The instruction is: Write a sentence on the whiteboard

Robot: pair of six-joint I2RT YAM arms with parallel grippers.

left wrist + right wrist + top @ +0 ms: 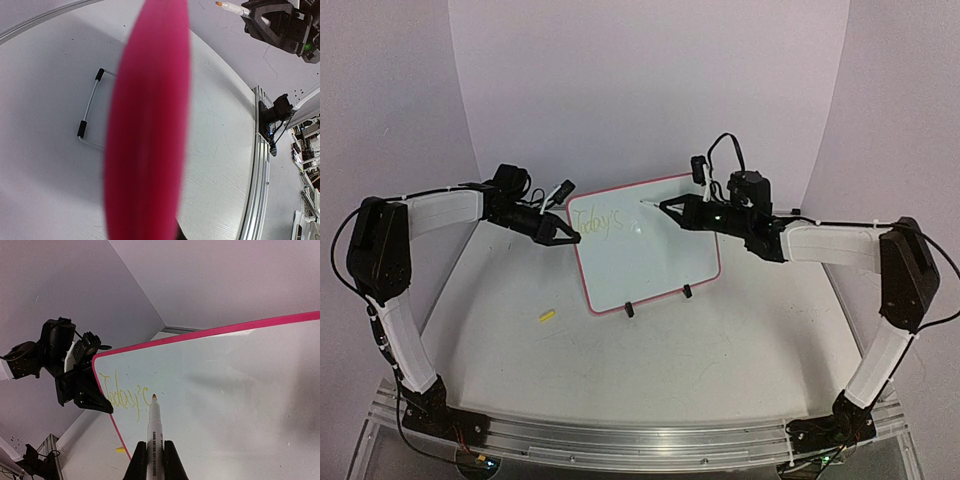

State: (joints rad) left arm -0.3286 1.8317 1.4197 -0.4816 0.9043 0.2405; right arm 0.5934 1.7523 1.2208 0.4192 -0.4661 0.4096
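my right gripper (155, 452) clamps the marker (153, 422), my left gripper (564, 236) pinches the whiteboard (655, 255) edge; of the sentence (122, 397) only "today's" stands, so most words are left.

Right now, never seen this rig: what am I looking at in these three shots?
Two robot arms, bolted at the table's near edge. The wide picture looks down from above and behind them; the other two come from cameras on each wrist. A red-framed whiteboard stands mid-table on clip feet. The left gripper is shut on its left edge, so its camera sees mostly blurred red frame. The right gripper holds a marker, tip near the yellow writing, roughly "Today's". A small yellow piece lies loose on the table.
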